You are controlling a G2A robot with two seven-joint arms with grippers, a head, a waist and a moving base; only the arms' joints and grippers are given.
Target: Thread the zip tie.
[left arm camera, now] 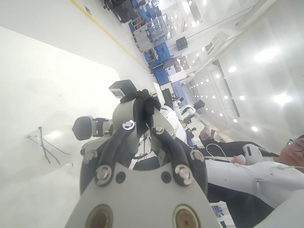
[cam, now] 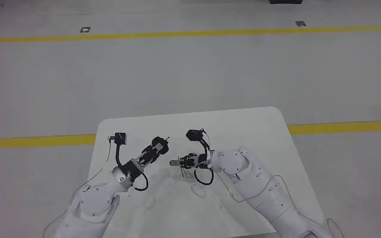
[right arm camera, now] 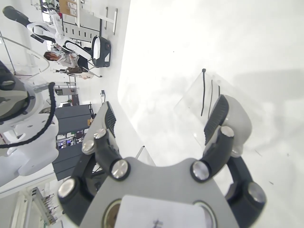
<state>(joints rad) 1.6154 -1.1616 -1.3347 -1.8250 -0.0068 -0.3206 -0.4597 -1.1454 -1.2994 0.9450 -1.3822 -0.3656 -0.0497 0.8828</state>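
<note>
In the lower centre of the top view, over the white table (cam: 250,134), the two arms meet. The left gripper (cam: 161,143) sits left of centre, with the right gripper (cam: 177,162) just to its lower right. The left jaws are drawn together, and I cannot tell if anything is pinched between them. The right jaws are spread wide with nothing between them. One ribbed finger pad (right arm camera: 215,116) overlaps the edge of a clear plastic bag (right arm camera: 187,105) lying flat on the table. A few black zip ties (right arm camera: 203,91) lie loose at the bag — inside or on top, cannot tell. In the right wrist view they sit right of centre, just beyond that pad. In the left wrist view they lie crossed at lower left.
</note>
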